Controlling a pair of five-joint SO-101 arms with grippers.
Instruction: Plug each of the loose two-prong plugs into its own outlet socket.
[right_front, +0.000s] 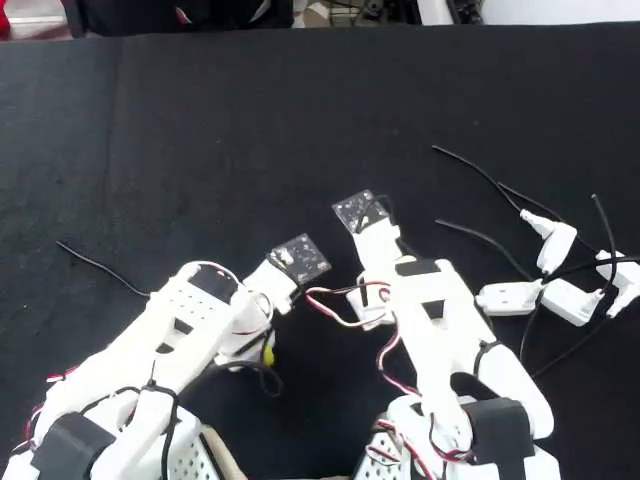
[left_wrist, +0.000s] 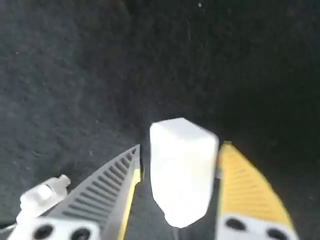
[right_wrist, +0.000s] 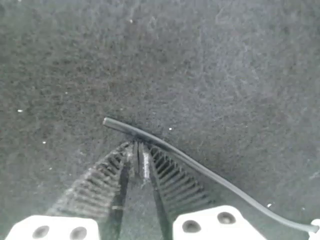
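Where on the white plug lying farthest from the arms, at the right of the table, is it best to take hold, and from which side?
Probably the plug on its wide body, from straight above, the right gripper closing across the short width. It lies flat and narrows toward its black cord at the far end, where a grip may slip. Other white pieces crowd its near side.
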